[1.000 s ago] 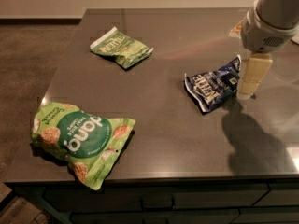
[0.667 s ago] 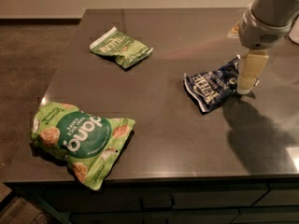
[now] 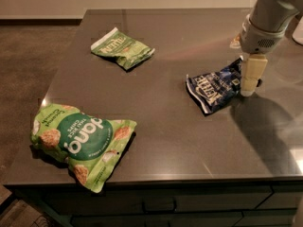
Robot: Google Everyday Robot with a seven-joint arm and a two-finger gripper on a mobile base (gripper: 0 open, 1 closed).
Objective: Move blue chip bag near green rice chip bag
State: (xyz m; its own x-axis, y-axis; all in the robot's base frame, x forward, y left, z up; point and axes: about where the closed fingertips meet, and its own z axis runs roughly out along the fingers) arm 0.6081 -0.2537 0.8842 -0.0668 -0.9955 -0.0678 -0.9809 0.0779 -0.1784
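Observation:
The blue chip bag (image 3: 214, 87) lies wrinkled on the right middle of the dark countertop (image 3: 170, 126). The green rice chip bag (image 3: 78, 138), large and bright green with a dark round emblem, lies at the front left corner, far from the blue bag. My gripper (image 3: 247, 90) hangs down from the arm at the upper right. Its tip is at the blue bag's right end, clearly above the counter surface. Whether it touches the bag I cannot tell.
A smaller green bag with a white top edge (image 3: 122, 47) lies at the back left of the counter. The counter's front edge has drawers below it (image 3: 189, 205). A brown floor (image 3: 28, 65) lies to the left.
My gripper has moved slightly left and back, closer onto the blue bag's right end. The bags have not moved.

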